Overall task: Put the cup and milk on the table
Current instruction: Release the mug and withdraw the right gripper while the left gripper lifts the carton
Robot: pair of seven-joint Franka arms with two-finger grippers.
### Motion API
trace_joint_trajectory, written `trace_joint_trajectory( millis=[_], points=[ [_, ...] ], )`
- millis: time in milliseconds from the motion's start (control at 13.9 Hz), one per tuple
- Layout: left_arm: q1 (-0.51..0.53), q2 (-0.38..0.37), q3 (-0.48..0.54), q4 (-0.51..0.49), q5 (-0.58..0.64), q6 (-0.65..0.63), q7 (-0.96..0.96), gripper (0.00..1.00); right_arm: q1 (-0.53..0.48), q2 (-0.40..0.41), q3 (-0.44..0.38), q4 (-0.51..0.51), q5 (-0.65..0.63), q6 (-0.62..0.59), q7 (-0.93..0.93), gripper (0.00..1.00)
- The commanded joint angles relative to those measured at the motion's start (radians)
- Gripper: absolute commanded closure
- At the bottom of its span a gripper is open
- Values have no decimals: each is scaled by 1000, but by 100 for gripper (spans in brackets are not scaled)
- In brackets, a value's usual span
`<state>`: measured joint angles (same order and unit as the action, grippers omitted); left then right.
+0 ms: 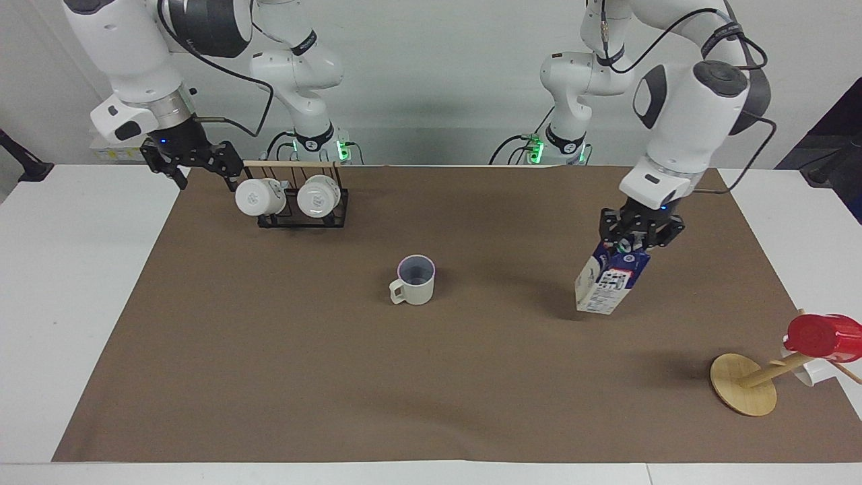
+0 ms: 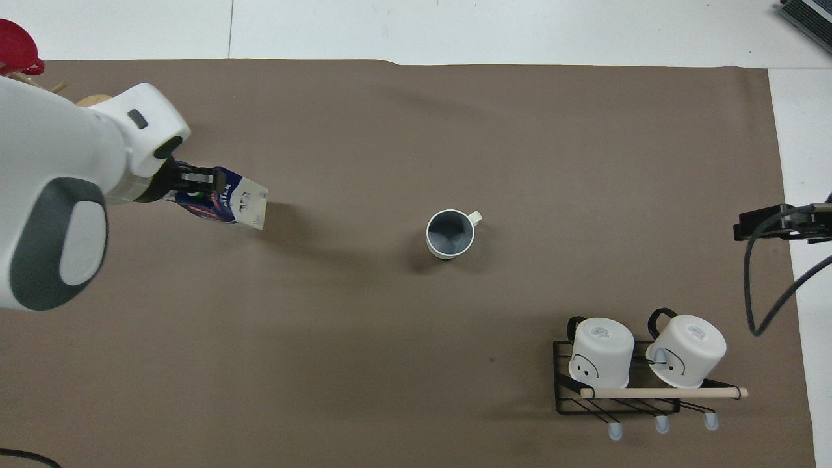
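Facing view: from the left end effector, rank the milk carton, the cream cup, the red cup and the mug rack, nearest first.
From the left end effector:
1. Milk carton: held in it, tilted.
2. Red cup: on the wooden stand at the left arm's end.
3. Cream cup: mid-table, upright.
4. Mug rack: toward the right arm's end, near the robots.
Red cup and cream cup are nearly too close to call.

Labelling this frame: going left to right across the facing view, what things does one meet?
Right tool → rack of two white mugs → cup → milk held by the left tool → wooden stand → red cup.
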<state>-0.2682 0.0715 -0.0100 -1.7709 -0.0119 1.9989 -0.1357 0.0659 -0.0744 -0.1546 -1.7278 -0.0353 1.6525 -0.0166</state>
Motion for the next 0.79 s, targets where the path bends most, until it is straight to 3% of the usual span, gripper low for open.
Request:
trace_joint_trajectory(
  millis=[0,361,577,721],
  points=[
    [-95,5,18,11,0,9,-158,57,-9,1,13,17,25,3,24,0],
    [-226,50,19,64,7,15,-379,57,-9,-10,15,154,37,-113,89,0],
    [-310,108,19,86,76,38,-526,57,-9,-36,13,162,18,-145,78,0],
    [-322,160,18,160,92,35,-602,57,1,-42,23,160,18,-166,81,0]
  ],
)
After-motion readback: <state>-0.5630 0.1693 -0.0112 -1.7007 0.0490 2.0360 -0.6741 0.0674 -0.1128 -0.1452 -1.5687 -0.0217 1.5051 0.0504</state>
